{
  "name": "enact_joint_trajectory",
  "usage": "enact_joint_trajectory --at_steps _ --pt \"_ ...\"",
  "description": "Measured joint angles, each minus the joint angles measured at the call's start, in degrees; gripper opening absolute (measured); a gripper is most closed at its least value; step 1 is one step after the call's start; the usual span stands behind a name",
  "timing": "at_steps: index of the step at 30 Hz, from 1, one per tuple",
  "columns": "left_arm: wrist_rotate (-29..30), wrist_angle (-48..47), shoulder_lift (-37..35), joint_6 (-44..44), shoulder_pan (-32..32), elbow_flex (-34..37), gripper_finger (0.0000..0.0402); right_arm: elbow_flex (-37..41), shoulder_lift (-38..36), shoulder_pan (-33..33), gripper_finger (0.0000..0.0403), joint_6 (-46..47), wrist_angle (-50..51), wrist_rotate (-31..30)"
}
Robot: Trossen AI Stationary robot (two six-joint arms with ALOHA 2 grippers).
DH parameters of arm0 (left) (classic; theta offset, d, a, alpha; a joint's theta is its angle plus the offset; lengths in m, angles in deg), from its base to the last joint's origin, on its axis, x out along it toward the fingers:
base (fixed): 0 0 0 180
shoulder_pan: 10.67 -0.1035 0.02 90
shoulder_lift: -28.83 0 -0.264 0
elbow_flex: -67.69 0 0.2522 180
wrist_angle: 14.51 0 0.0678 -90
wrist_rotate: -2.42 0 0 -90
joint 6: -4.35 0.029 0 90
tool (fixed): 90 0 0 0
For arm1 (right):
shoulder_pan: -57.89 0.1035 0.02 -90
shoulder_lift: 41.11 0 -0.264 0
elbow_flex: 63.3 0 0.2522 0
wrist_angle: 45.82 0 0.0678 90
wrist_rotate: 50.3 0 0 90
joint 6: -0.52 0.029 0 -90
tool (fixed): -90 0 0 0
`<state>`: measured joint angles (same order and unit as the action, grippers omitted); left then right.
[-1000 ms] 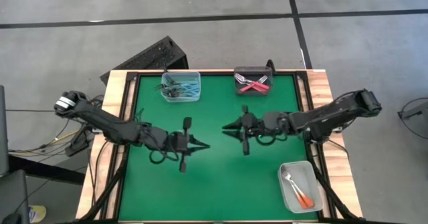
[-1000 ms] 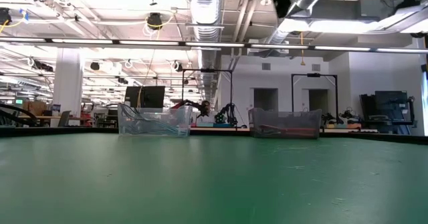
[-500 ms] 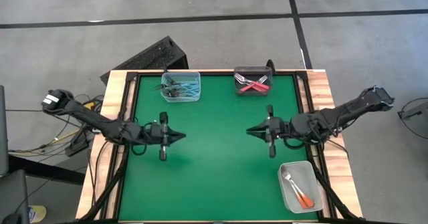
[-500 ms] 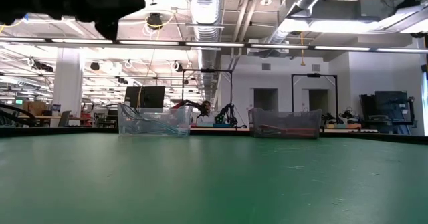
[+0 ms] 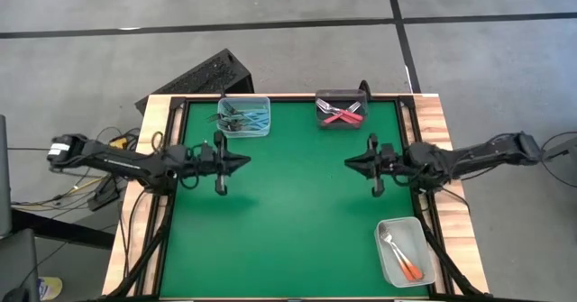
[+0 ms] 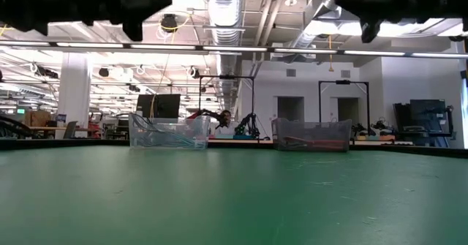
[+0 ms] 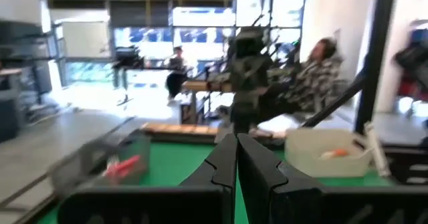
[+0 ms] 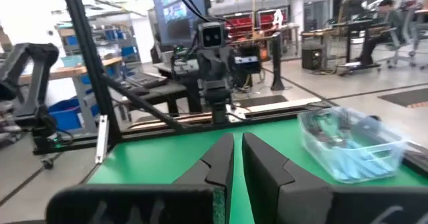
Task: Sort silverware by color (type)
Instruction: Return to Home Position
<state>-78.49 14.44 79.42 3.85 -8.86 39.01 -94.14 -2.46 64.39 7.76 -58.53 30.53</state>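
White bin (image 5: 419,234): nearest you, front right; orange forks (image 5: 411,269) lie inside.
Table (image 5: 288,221): you can find no loose fork on the green mat.
Left gripper (image 5: 244,160): over the left half, fingers pressed together, holding nothing.
Right gripper (image 5: 349,163): facing it over the right half, fingers closed, empty.
Clear bin (image 5: 244,98): far left; teal forks (image 5: 248,117) inside.
Dark bin (image 5: 339,95): far right; red forks (image 5: 340,115) inside.
Progress: sorting looks finished; 3 bins hold 3 colours, and you likely have only the arms to park.

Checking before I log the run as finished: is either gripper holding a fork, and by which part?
Neither holds anything: the left gripper and the right gripper are both shut and empty above the green mat.
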Motion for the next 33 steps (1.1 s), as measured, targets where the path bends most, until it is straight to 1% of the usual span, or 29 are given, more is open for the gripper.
enact_joint_trajectory --at_steps 2,3,7,12,15,17,21,24,26,29,33 --pt "-3.9 -2.4 -2.4 -0.5 -2.8 -0.9 0.0 0.0 -4.0 -1.6 0.0058 -0.2 4.4 0.4" --pt "-4.4 -3.4 -3.6 -0.7 -3.8 -1.0 0.0 0.0 -5.9 -2.2 0.0058 -0.2 6.8 0.5" --pt "-3.3 -5.5 -8.2 -0.4 -6.0 0.4 0.0 0.0 -12.0 -3.3 0.0058 -0.1 14.2 0.5" --pt "-1.7 -6.0 -11.3 -3.2 -6.5 5.9 0.0 4.4 -15.8 -2.5 0.0058 1.0 13.0 0.5" --pt "0.7 -6.1 -13.0 -3.9 -6.5 8.1 0.0 7.0 -17.3 -2.7 0.0058 3.2 12.3 0.5" --pt "1.6 -6.2 -14.3 -3.6 -6.5 8.8 0.0 7.8 -18.1 -3.1 0.0058 3.9 12.5 0.5" --pt "1.3 -6.2 -18.1 -2.5 -6.5 9.2 0.0 7.8 -20.6 -3.3 0.0058 3.2 12.8 0.8" --pt "0.5 -8.1 -22.4 -1.9 -6.5 9.2 0.0 7.5 -24.0 -3.4 0.0058 1.9 12.9 3.1" --pt "0.3 -10.9 -25.8 -1.8 -6.5 9.2 0.0 7.5 -26.5 -3.6 0.0058 1.9 14.9 3.3" --pt "0.3 -17.3 -30.7 -1.8 -6.5 9.2 0.0 7.5 -29.9 -3.7 0.0058 3.0 20.6 3.3" --pt "0.3 -24.1 -34.9 -3.1 -6.5 9.5 0.0 9.9 -31.7 -3.5 0.0058 5.1 20.3 3.3"
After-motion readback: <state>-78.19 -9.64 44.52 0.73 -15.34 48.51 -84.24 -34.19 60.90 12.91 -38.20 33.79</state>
